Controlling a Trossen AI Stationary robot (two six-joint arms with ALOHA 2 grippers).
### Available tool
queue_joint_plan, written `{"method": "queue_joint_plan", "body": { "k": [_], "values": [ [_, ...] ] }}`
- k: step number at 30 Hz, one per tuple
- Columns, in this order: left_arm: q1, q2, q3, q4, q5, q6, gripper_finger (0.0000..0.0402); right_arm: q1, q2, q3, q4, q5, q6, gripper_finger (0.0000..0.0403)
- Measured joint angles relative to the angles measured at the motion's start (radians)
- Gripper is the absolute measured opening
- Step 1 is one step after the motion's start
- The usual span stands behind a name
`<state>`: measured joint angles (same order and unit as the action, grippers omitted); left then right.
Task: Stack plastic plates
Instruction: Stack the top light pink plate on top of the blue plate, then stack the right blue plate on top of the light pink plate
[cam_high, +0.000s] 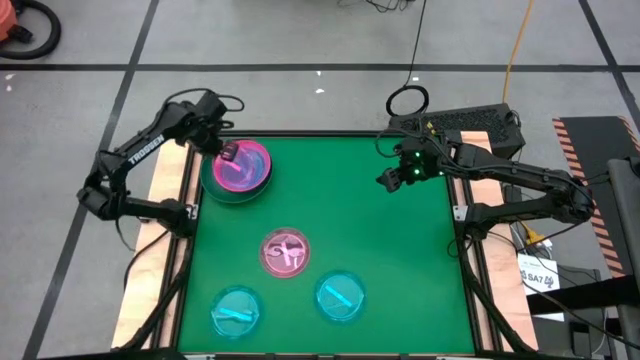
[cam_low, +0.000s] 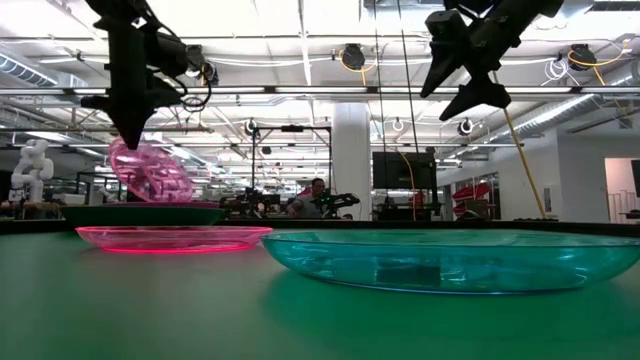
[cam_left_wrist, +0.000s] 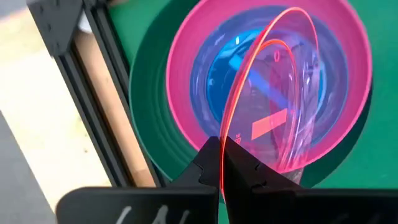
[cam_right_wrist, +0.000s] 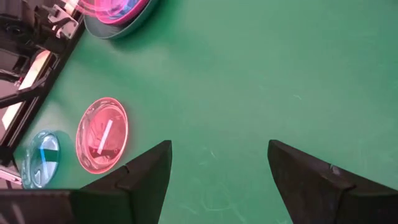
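A thin pink plate (cam_left_wrist: 283, 106) is held tilted over the stack (cam_high: 238, 172) at the desk's (cam_high: 400, 250) far left. It looks light, stiff and slippery, so the rim is best pinched. The left tool (cam_left_wrist: 222, 163) is clamped tight on that rim. The right tool (cam_right_wrist: 217, 165) is kept wide apart, holding nothing, above bare desk.

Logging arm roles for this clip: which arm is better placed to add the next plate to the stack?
Left. The left gripper is shut on a tilted translucent pink plate directly over the stack. The right gripper hangs open and empty above bare green mat.
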<state>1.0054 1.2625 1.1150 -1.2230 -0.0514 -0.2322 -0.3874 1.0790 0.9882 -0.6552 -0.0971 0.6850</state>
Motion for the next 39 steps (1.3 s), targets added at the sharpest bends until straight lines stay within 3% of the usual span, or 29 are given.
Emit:
{"method": "queue_joint_plan", "body": {
  "k": [13, 20, 27, 33, 39],
  "values": [
    [-0.007, 0.015, -0.012, 0.1, -0.002, -0.081, 0.0019, 0.0, 0.0, 0.0, -0.009, -0.007, 0.01, 0.0258],
    [-0.008, 0.021, -0.012, 0.099, -0.006, -0.108, 0.0077, 0.0, 0.0, 0.0, -0.009, -0.009, 0.01, 0.0258],
    [-0.027, 0.019, -0.012, 0.077, -0.076, -0.164, 0.0117, 0.0, 0.0, 0.0, -0.012, -0.041, 0.01, 0.0258],
    [-0.127, 0.018, -0.012, 0.074, -0.005, -0.201, 0.012, 0.007, 0.0, 0.0, -0.072, -0.091, 0.01, 0.0258],
    [-0.33, 0.018, -0.012, 0.074, 0.085, -0.307, 0.012, 0.054, 0.0, 0.0, -0.114, -0.147, 0.062, 0.0258]
  ]
}}
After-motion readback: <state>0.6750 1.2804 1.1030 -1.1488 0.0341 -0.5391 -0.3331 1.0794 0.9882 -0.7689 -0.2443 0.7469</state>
